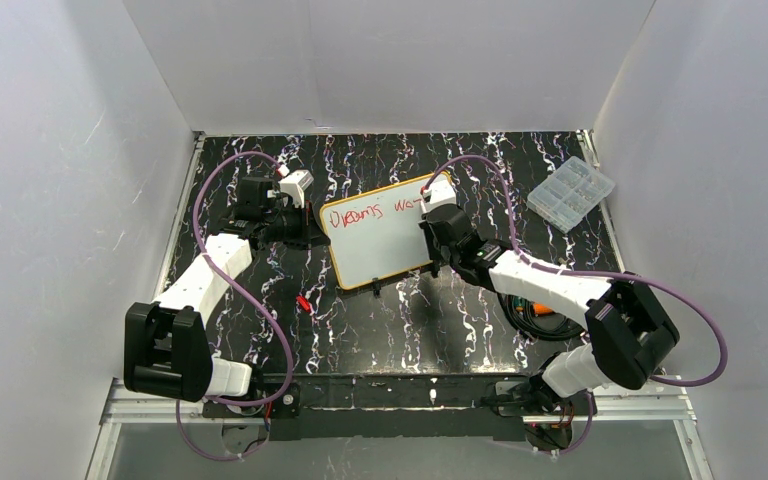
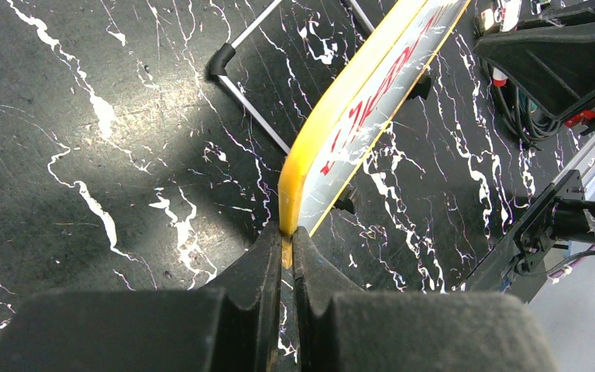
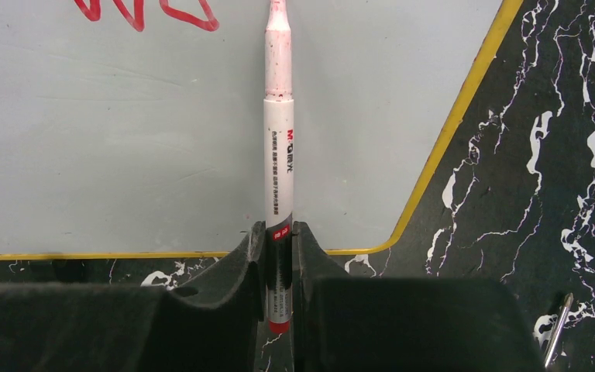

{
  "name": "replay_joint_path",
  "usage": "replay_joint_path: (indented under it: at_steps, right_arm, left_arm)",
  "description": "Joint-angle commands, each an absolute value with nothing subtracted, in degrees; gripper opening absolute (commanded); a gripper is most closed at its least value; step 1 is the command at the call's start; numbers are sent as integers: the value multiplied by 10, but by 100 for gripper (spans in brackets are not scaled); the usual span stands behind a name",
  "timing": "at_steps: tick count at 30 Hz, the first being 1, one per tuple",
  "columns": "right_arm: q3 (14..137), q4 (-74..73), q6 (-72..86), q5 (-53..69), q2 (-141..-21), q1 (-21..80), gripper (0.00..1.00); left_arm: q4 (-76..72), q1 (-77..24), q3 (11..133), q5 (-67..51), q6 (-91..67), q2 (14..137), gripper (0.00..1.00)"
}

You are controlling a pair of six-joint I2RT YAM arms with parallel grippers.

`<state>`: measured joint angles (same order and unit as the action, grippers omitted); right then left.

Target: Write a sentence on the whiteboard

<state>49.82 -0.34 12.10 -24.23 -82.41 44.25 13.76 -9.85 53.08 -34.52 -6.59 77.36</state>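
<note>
Running crosswise, slightly skewed: whiteboard (image 1: pixel 380 245)

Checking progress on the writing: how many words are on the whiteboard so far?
2. "Dreams" is at the whiteboard's left; a second word, begun "wo", is unfinished beside it, by the right gripper holding the marker. That gripper may hide further strokes.

On the whiteboard (image 1: pixel 385 250), at the centre of the top view, the red handwritten sentence (image 1: pixel 375 212) reads about "Dreams wo"; its last letters cannot be made out. In the right wrist view, the white marker (image 3: pixel 278 155) bears a red "M&G" logo with Chinese characters. The finer print and the red band's text are too small to read. In the left wrist view the writing is unreadable.
</note>
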Motion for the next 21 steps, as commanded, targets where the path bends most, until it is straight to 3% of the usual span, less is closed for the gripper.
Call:
replay_joint_path:
  at_steps: [1, 21]
  right_arm:
    - [508, 1, 124, -241, -801, 439, 1]
    - [534, 1, 112, -230, -830, 439, 1]
  left_arm:
    - [143, -101, 537, -360, -61, 749, 0]
    - [143, -101, 537, -361, -61, 746, 0]
